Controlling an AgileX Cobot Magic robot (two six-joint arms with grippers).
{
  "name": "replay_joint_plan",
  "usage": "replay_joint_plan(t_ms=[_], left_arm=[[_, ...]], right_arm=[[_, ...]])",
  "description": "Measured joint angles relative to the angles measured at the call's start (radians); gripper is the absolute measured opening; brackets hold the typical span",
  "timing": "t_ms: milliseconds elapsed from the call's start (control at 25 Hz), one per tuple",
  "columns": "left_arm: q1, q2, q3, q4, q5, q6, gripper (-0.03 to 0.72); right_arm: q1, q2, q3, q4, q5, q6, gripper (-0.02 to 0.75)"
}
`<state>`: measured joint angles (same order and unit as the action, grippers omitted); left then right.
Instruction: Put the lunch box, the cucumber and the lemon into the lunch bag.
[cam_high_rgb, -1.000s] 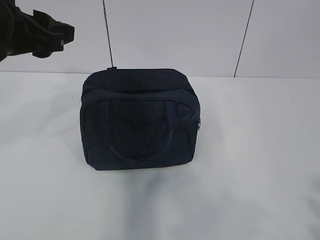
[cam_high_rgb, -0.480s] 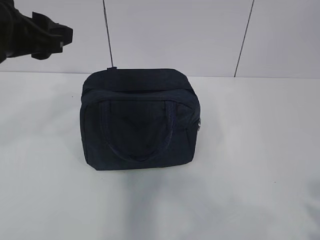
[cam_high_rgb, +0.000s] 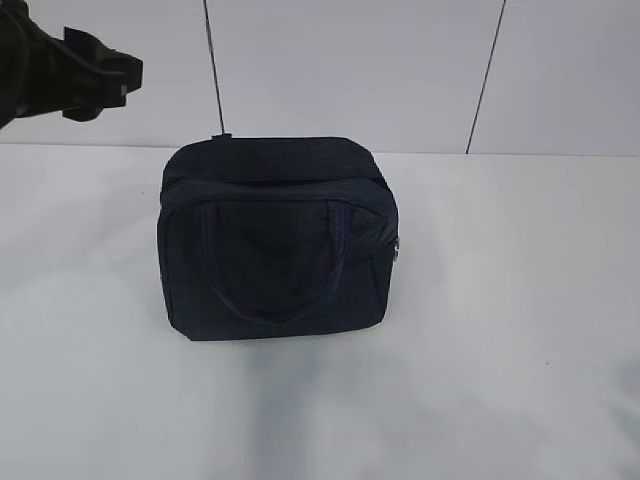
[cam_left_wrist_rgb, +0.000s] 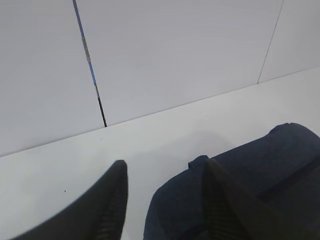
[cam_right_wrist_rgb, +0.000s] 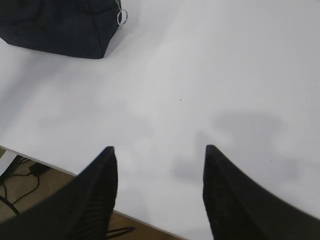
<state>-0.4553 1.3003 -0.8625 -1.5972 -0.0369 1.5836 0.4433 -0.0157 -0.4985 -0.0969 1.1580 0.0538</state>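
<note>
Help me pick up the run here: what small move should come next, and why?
Probably retract the left gripper clear of the lunch bag: the bag looks zipped shut, both grippers are open and empty, and no lunch box, cucumber or lemon is in view.

Black ribbed fingers (cam_right_wrist_rgb: 95, 200) (apparently rubber), tapering tips.

Navy lunch bag (cam_high_rgb: 275, 240) — perhaps black; white table (cam_high_rgb: 500, 350).

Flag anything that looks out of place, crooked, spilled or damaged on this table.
Nothing stands out. The lunch bag sits upright and square on the white table, its top closed and one handle lying flat against its front. No spill, tear or stain shows. The lunch box, cucumber and lemon are not visible in any view.
</note>
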Motion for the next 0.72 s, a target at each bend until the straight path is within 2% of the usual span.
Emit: replay_joint_plan(t_ms=[80, 160, 320, 440, 600, 720], left_arm=[[0.000, 0.007, 0.000, 0.000, 0.000, 0.000, 0.340], [0.000, 0.013, 0.000, -0.002, -0.002, 0.000, 0.340], [0.000, 0.018, 0.000, -0.002, -0.002, 0.000, 0.340], [0.000, 0.018, 0.000, -0.002, -0.002, 0.000, 0.340], [0.000, 0.018, 0.000, -0.002, -0.004, 0.000, 0.340], [0.000, 0.018, 0.000, -0.002, -0.004, 0.000, 0.340]], right_arm=[[-0.007, 0.000, 0.000, -0.002, -0.002, -0.002, 0.435], [-0.052, 0.000, 0.000, -0.002, -0.002, -0.002, 0.435], [-0.244, 0.000, 0.000, -0.006, -0.002, -0.002, 0.435], [-0.356, 0.000, 0.000, -0.006, -0.002, -0.002, 0.435], [-0.449, 0.000, 0.000, -0.006, -0.002, -0.002, 0.435], [-0.480, 0.000, 0.000, -0.006, -0.002, -0.002, 0.435]])
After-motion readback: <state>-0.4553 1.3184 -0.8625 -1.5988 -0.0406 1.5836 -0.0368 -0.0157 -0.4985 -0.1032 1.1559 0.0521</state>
